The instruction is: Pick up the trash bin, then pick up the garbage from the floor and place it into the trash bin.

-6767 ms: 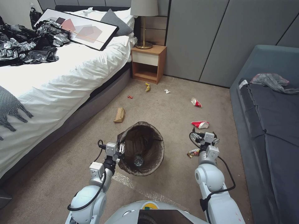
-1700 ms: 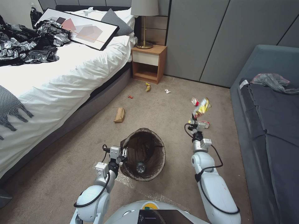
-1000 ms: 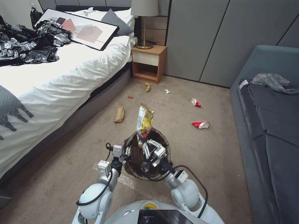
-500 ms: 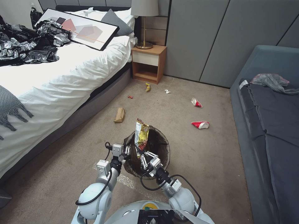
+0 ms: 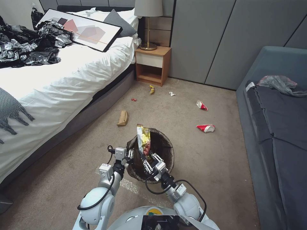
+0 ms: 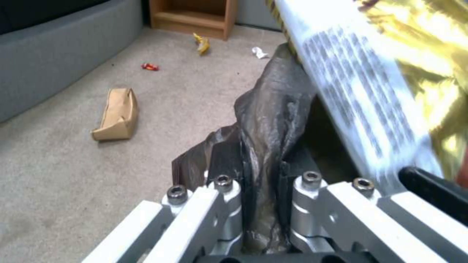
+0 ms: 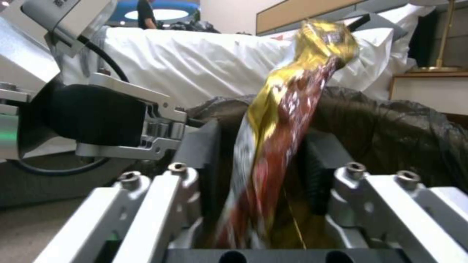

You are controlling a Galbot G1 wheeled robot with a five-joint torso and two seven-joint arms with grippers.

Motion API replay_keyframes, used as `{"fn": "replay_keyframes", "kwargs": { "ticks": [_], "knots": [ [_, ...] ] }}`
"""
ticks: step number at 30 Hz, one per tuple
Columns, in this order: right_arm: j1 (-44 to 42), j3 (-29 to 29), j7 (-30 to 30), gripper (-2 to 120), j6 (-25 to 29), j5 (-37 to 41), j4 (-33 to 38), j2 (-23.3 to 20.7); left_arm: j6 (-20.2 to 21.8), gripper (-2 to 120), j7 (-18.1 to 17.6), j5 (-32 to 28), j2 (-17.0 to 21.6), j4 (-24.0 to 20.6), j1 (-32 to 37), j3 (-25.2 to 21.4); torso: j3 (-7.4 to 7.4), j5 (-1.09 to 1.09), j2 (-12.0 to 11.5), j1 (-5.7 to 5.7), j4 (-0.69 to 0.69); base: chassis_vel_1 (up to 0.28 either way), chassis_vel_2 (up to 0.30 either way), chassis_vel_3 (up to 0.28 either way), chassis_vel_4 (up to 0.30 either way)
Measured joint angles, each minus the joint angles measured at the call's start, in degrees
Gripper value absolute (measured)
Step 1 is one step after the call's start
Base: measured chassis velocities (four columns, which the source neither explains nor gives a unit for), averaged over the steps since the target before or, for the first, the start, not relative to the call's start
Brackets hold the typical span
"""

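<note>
The trash bin (image 5: 169, 152), lined with a dark brown bag (image 6: 273, 117), hangs off the carpet from my left gripper (image 5: 128, 155), which is shut on its rim and bag (image 6: 261, 186). My right gripper (image 5: 152, 161) hovers over the bin's mouth with its fingers apart. A gold-and-red snack wrapper (image 5: 144, 140) stands loose between them (image 7: 283, 120), its lower end inside the bin (image 7: 390, 120). More garbage lies on the floor: a tan paper bag (image 5: 122, 118), two red-and-white cups (image 5: 205, 128) (image 5: 201, 105), a yellow wrapper (image 5: 152, 89), a white scrap (image 5: 172, 94) and a small red piece (image 5: 133, 99).
The bed (image 5: 64, 80) runs along the left, with a wooden nightstand (image 5: 152, 64) at its head. A dark sofa (image 5: 275, 134) lines the right side. Clear plastic film (image 5: 137, 189) lies on the carpet just under the bin.
My right gripper lifted the gold wrapper off the floor at the right and swung it left over the bin. Its fingers have since spread and the wrapper has sunk lower into the bin.
</note>
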Motion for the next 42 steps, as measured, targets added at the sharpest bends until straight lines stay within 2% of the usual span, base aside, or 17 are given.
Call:
{"fn": "replay_keyframes", "kwargs": {
  "ticks": [4,6,7,10,11,13,14,18,24,27,30,31,33,36,38,41,42],
  "knots": [
    [0.0,0.3,0.0,49,-0.2,0.0,0.3,-0.1,0.0,7,0.0,0.0,0.0,0.0,0.0,-0.1,0.0,0.0,0.0,0.0,0.0,0.0,0.0,0.0,0.0],
    [0.1,0.5,0.0,60,-0.2,0.0,0.4,-0.2,0.0,7,0.0,0.0,-0.1,0.1,-0.1,-0.1,0.0,-0.01,0.0,0.0,0.0,0.0,0.0,0.0,0.0],
    [0.1,0.5,0.0,60,-0.2,0.0,0.4,-0.2,0.0,7,0.0,0.0,-0.1,0.1,-0.1,-0.1,0.0,-0.01,0.0,0.0,0.0,0.0,0.0,0.0,0.0],
    [0.0,0.6,0.1,74,-0.3,0.0,0.6,-0.2,0.0,7,0.0,0.0,-0.1,0.3,-0.1,-0.1,0.0,-0.01,0.0,0.0,0.0,0.0,0.0,0.0,0.0],
    [0.0,0.6,0.1,74,-0.3,0.0,0.6,-0.2,0.0,7,0.0,0.0,-0.1,0.3,-0.1,-0.1,0.0,-0.01,0.0,0.0,0.0,0.0,0.0,0.0,0.0],
    [-0.1,0.7,0.1,86,-0.3,0.0,0.7,-0.2,0.0,7,0.0,0.0,-0.1,0.3,-0.2,-0.1,0.0,-0.01,0.0,0.0,0.0,0.0,0.0,0.0,0.0],
    [-0.1,0.7,0.1,86,-0.3,0.0,0.7,-0.2,0.0,7,0.0,0.0,-0.1,0.3,-0.2,-0.1,0.0,-0.01,0.0,0.0,0.0,0.0,0.0,0.0,0.0],
    [-0.2,0.8,0.1,99,-0.3,-0.1,1.2,-0.4,0.0,7,0.0,0.1,-0.1,0.3,-0.1,-0.1,0.0,-0.01,0.0,0.0,0.0,0.0,0.0,0.0,0.0],
    [-0.4,1.8,0.4,100,-0.2,-0.1,4.2,-0.3,-0.1,7,0.0,0.4,0.1,0.5,-0.1,-0.3,0.0,-0.01,0.0,0.0,0.0,0.0,0.0,0.0,0.0],
    [-0.5,3.5,0.9,100,-0.4,-0.1,7.9,-0.1,-0.2,7,-0.1,0.8,0.2,0.7,-0.1,-0.4,0.0,-0.01,0.0,0.0,0.0,0.0,0.0,0.0,0.0],
    [-0.5,7.1,3.1,100,-1.5,0.5,15.1,0.2,-0.3,7,-0.1,1.0,0.3,0.9,-0.1,-0.5,0.0,-0.02,0.0,0.0,0.01,0.0,0.0,0.0,0.0],
    [-0.5,7.1,3.1,100,-1.5,0.5,15.1,0.2,-0.3,7,-0.1,1.0,0.3,0.9,-0.1,-0.5,0.0,-0.02,0.0,0.0,0.01,0.0,0.0,0.0,0.0],
    [-1.1,10.3,6.0,100,-2.2,0.6,19.4,0.6,-0.5,7,-0.1,1.1,0.4,0.9,0.0,-0.7,0.0,-0.02,0.0,0.0,0.01,0.0,0.0,0.0,0.0],
    [-2.4,13.6,8.6,100,-2.2,0.1,21.0,1.4,-1.0,7,0.1,1.2,0.4,0.9,0.1,-1.0,0.0,-0.02,0.0,0.0,0.01,0.0,0.0,0.0,0.0],
    [-3.2,15.0,10.5,100,-2.4,-0.8,21.3,1.9,-1.3,7,0.2,1.3,0.5,0.9,0.2,-1.1,0.0,-0.02,0.0,0.0,0.01,0.0,0.0,0.0,0.0],
    [-6.3,19.2,19.4,100,-4.1,-3.8,20.2,4.2,-2.2,7,0.2,1.2,0.6,1.0,0.1,-1.5,0.0,-0.02,0.0,0.0,0.0,0.0,0.0,0.0,0.0],
    [-6.3,19.2,19.4,100,-4.1,-3.8,20.2,4.2,-2.2,7,0.2,1.2,0.6,1.0,0.1,-1.5,0.0,-0.02,0.0,0.0,0.0,0.0,0.0,0.0,0.0]
  ]
}}
